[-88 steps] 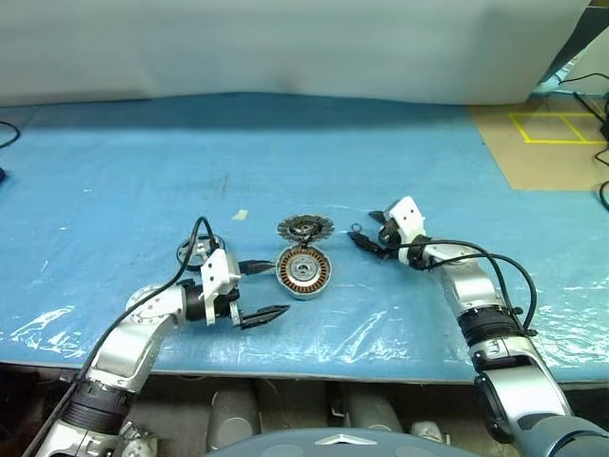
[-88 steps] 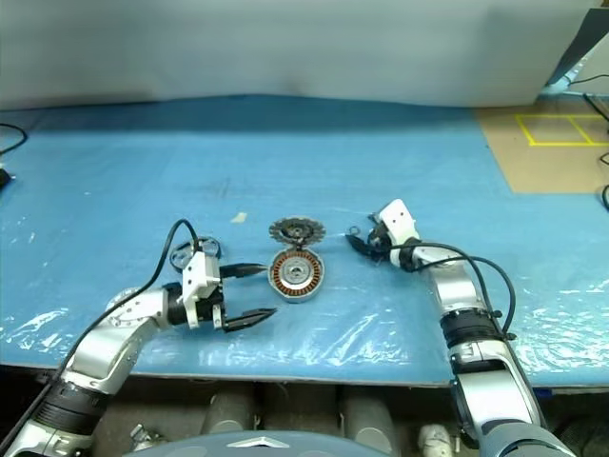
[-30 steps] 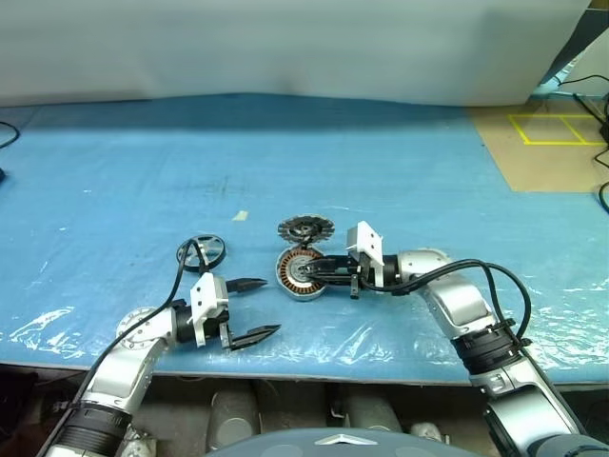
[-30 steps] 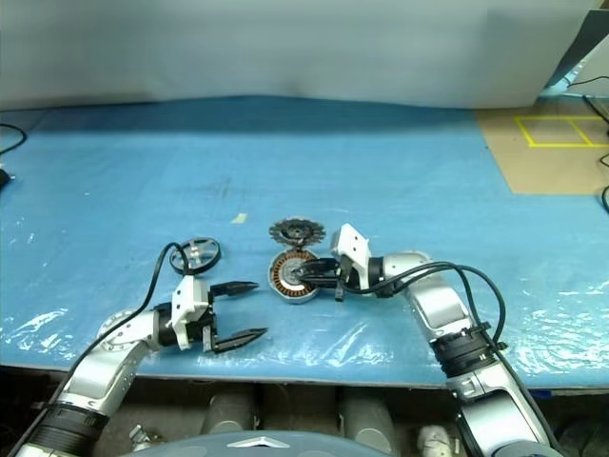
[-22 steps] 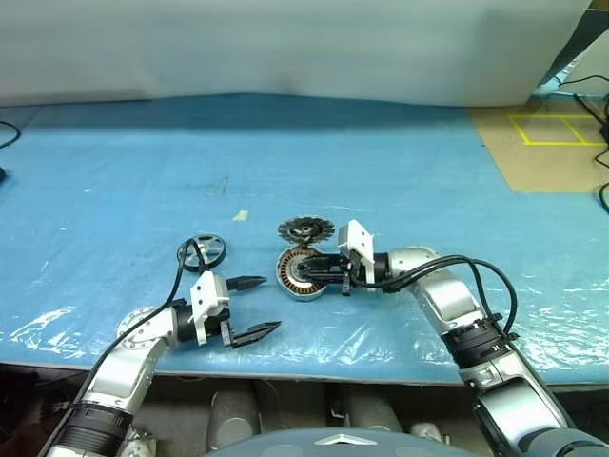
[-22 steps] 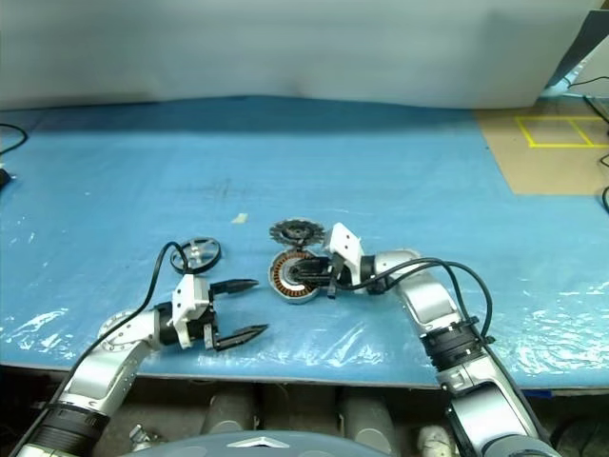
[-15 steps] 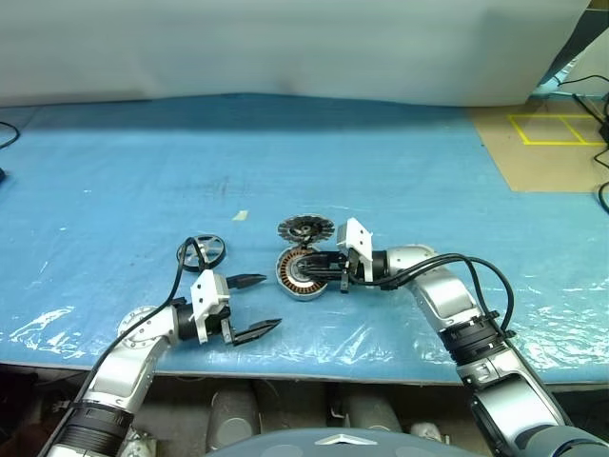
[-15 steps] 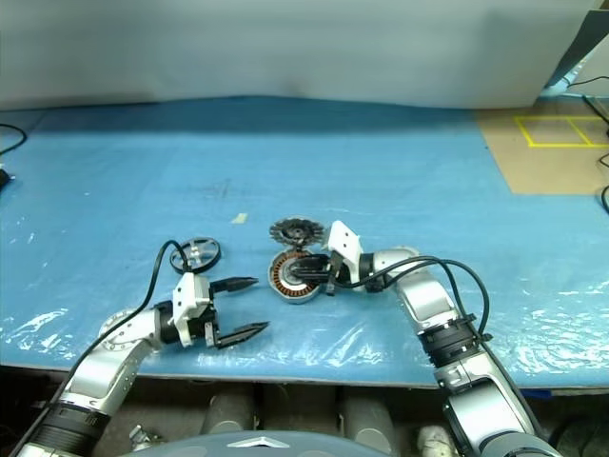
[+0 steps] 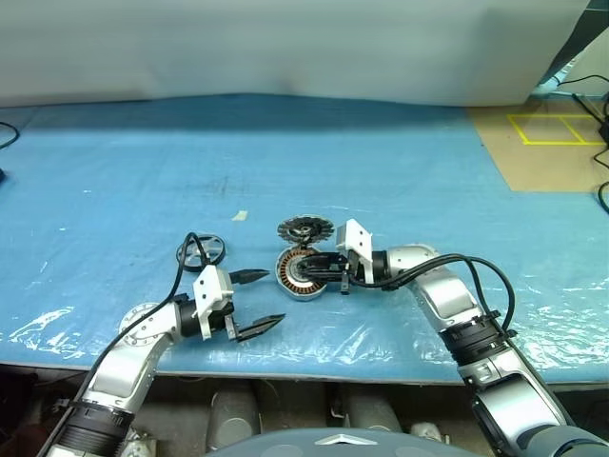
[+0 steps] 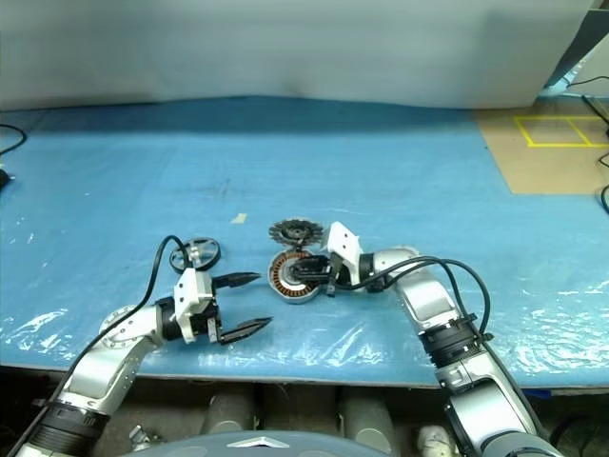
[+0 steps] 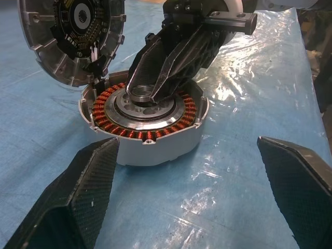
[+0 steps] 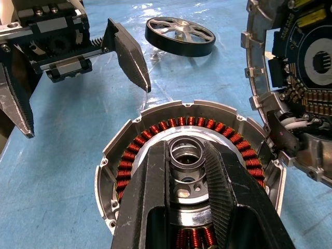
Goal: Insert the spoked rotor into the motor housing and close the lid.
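Note:
The motor housing, a silver cup ringed with copper windings, lies at the table's middle. My right gripper reaches in from the right, shut on a small metal ring at the housing's central hub. The finned grey lid stands tilted up against the housing's far edge, with wires running to it. The spoked rotor lies flat to the left, beside my left arm's cable. My left gripper is open and empty, pointing at the housing from its near left, a short gap away.
A blue plastic sheet covers the table, and its front edge runs just behind my arms. A small pale scrap lies beyond the rotor. Brown floor with yellow tape shows at the far right.
Since the earliest frames my right gripper has swung left from the bare sheet onto the housing's hub. Over the last second both grippers have hardly moved; the left stays open.

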Tool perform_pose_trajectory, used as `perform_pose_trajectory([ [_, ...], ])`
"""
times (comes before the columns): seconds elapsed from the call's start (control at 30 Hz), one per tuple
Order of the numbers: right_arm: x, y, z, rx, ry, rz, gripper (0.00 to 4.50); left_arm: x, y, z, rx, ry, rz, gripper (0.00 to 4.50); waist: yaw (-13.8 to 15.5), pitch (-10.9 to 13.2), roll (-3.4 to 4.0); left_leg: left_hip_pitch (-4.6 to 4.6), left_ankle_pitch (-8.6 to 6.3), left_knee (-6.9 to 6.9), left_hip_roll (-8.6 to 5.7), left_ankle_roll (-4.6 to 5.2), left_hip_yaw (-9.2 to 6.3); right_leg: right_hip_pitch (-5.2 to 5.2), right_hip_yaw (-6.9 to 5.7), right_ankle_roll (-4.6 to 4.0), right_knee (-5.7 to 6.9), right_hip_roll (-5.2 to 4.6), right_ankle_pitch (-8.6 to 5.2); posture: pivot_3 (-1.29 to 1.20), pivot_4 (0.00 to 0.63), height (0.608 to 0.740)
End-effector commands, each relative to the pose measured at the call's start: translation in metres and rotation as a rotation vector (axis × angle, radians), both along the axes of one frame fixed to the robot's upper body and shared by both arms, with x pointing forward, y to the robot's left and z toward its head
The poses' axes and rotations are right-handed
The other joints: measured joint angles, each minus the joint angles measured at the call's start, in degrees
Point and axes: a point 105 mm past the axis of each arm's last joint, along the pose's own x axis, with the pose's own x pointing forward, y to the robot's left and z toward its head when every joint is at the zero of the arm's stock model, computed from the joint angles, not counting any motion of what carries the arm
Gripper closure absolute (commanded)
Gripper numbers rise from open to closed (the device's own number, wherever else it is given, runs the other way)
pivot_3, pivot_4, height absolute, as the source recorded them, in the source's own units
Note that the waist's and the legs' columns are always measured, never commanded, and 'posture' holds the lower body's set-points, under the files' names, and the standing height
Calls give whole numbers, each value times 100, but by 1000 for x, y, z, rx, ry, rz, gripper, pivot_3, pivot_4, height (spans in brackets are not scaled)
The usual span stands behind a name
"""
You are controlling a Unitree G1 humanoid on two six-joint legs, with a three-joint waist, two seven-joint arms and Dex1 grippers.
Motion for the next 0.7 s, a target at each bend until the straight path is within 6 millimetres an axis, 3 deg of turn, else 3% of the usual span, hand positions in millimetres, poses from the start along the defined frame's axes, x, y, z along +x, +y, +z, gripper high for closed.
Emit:
perform_pose_trajectory([
  [0.03,-3,6,6,1,-28,35,3898,-1,-2,9,-7,-29,-4,0,0,0,0,0,0,0,0,0,0,0,0,0,0,0,0,0,150,740],
  [0.23,-1,6,6,2,-25,29,3898,-1,-2,10,-9,-25,7,0,-1,0,0,1,0,1,0,0,0,0,0,0,2,0,0,0,150,740],
  [0.5,-1,8,10,17,-41,36,1243,0,2,4,-6,-18,21,0,1,0,0,-1,0,3,0,0,0,0,0,0,2,0,0,0,150,740],
  [0.7,-2,9,11,31,-31,51,1243,0,7,-2,-5,-8,35,0,0,0,0,0,0,3,0,0,0,0,0,0,2,0,0,0,150,740],
])
